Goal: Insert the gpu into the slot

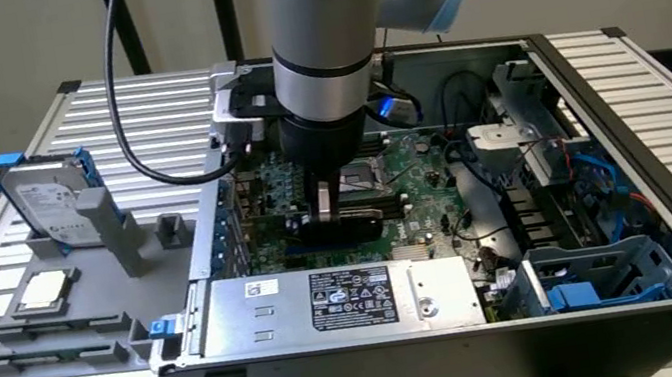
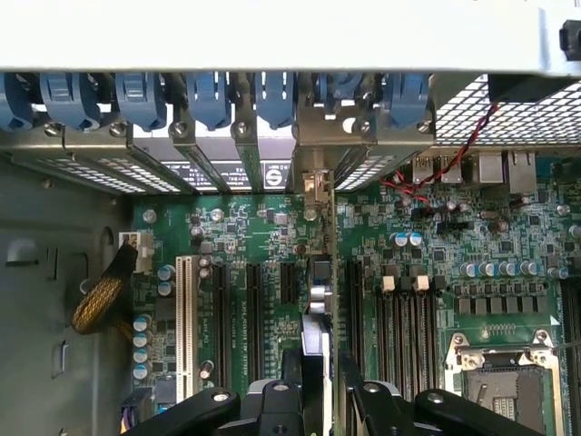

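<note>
The hand [image 1: 329,202] is clamped on the gpu [image 1: 349,227], holding it on edge with a long side down, so it can go straight into the motherboard [image 2: 263,236] inside the open computer case [image 1: 472,361]. The card sits low over the blue slot [image 1: 299,252], mostly hiding it. Its bracket end points towards the row of blue clips [image 2: 209,95] on the case's rear wall; whether it is seated I cannot tell.

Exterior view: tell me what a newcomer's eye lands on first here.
The grey robot arm dominates the middle, hanging into the open computer case with its gripper clamped on the black gpu over the green motherboard. The silver power-supply box gleams along the case's near side.
</note>
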`<state>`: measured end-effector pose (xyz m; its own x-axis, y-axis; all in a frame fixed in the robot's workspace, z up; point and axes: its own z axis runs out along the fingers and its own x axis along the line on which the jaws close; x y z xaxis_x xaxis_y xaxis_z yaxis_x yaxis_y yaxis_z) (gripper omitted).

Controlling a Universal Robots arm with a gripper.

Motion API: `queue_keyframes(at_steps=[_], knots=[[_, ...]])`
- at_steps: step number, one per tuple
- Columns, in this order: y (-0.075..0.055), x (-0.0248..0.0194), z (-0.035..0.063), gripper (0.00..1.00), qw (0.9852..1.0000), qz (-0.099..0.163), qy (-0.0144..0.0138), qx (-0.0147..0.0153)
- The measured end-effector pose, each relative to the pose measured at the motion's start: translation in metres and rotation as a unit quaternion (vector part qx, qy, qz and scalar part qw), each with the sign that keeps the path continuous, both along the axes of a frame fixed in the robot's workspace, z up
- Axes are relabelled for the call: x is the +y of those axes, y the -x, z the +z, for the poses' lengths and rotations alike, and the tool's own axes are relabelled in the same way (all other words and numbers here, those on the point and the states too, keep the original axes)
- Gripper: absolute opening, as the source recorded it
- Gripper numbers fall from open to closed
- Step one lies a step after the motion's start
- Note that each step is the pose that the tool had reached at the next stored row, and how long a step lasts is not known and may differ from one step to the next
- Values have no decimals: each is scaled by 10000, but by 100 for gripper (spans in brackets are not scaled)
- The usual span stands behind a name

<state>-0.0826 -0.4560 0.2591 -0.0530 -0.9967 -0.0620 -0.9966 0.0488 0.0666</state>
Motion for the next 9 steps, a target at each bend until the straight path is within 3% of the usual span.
queue_keyframes(at_steps=[9], knots=[[0, 2, 0, 26, 10000, 0, 0, 14]])
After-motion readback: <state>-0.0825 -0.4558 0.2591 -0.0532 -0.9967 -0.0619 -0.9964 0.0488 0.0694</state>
